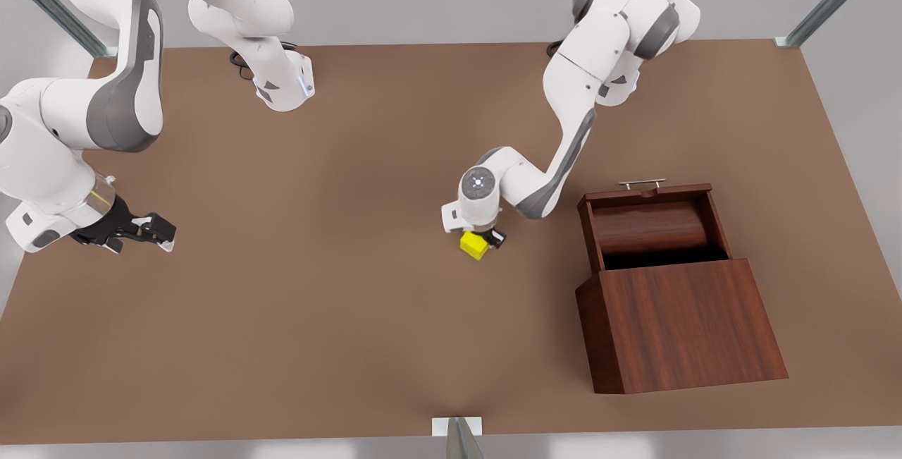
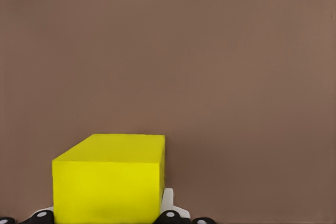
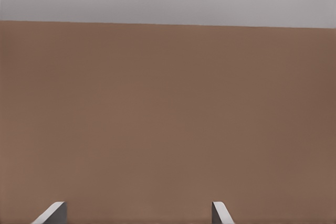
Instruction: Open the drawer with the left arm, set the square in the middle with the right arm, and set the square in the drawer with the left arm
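Brown and bare, the counter fills most of the front view, with grey walls behind it and metal posts at the corners. You can see the square near the middle of the frame, and the left gripper sits right on top of it. In the left wrist view the square is pressed up between the black fingers, so you seem to have it held tight. The drawer is pulled out of its cabinet, and it lies toward the front view's right of the square, near but apart. Your next move looks like a lift and a carry that way, over the drawer's near wall. The right gripper waits at the far left of the frame, fingers apart, holding nothing.
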Controlling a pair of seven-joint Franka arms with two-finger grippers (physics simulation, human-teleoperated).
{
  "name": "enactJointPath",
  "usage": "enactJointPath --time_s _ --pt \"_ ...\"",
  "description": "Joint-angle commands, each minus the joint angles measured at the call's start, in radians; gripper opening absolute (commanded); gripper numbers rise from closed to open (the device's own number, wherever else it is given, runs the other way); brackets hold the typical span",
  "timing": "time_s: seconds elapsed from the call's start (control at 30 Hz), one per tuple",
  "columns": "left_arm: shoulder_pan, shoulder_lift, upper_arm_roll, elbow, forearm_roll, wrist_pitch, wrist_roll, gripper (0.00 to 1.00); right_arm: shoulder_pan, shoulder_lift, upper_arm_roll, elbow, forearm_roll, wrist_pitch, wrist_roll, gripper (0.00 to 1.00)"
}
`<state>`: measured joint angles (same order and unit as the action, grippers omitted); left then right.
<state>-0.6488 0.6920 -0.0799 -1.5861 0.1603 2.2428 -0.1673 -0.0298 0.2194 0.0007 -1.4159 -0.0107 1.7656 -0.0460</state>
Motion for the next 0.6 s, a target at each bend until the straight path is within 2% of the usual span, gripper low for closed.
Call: enactJointPath --time_s 0.0,0.2,0.33,0.57 --pt "0.0 -0.005 0.002 0.001 -0.03 -0.005 0.0 0.64 0.001 0.0 -0.001 0.0 0.0 0.0 0.0 1.0" --pt "0.014 -0.196 0.049 0.011 -0.047 -0.255 0.038 0.65 0.001 -0.005 -0.001 0.0 -0.003 -0.002 0.0 1.0" --pt "0.015 -0.313 0.225 0.009 -0.122 -0.423 0.388 0.65 -0.001 -0.009 -0.001 0.0 -0.003 -0.003 0.0 1.0" --pt "0.014 -0.327 0.54 -0.025 -0.166 -0.457 0.896 0.65 0.001 -0.003 0.001 0.006 0.0 -0.002 0.0 1.0"
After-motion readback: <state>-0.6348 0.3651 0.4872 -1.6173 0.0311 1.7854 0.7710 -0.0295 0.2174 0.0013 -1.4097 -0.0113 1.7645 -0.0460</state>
